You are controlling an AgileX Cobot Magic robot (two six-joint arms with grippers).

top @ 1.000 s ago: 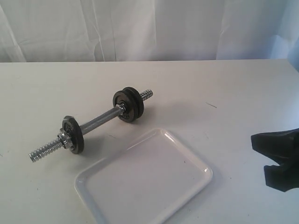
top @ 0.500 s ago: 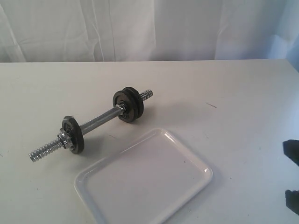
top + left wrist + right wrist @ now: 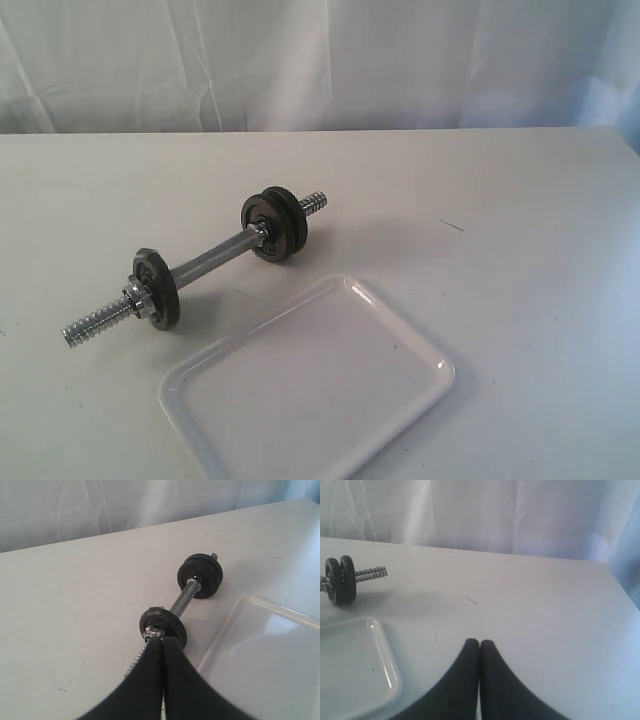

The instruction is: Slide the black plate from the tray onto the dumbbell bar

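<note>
The dumbbell bar (image 3: 215,257) lies diagonally on the table, chrome with threaded ends. Black plates sit on it: a pair side by side at the far end (image 3: 275,223) and a single one (image 3: 155,288) near the close end, beside a metal collar. The white tray (image 3: 310,390) in front of the bar holds nothing. Neither gripper shows in the exterior view. In the left wrist view my left gripper (image 3: 161,639) is shut and empty, above the bar's near threaded end (image 3: 135,665). My right gripper (image 3: 479,642) is shut and empty over bare table, beside the tray (image 3: 350,665).
A white curtain hangs behind the table's far edge (image 3: 320,130). A small dark mark (image 3: 452,225) lies on the tabletop right of the bar. The tray's near corner runs off the bottom of the exterior view.
The right gripper, seen at the right edge of the exterior view a second ago, has drawn back out of that view. Bar, plates and tray have not moved.
</note>
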